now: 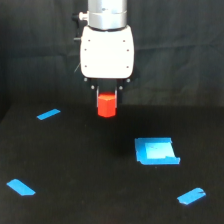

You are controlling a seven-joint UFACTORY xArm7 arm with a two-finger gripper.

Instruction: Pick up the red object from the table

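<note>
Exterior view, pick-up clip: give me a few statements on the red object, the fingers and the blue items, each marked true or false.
1. The red object sits between the fingers of the gripper. True.
2. The red object rests inside the blue tray. False: it is up at the gripper, away from the tray.
3. Three blue tape strips lie on the table. True.
4. The blue tray is on the exterior view's left. False: it is right of centre.

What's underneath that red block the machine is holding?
Nothing touches the red block from below; only the black table lies beneath. The gripper covers its top, so that part is hidden.
</note>
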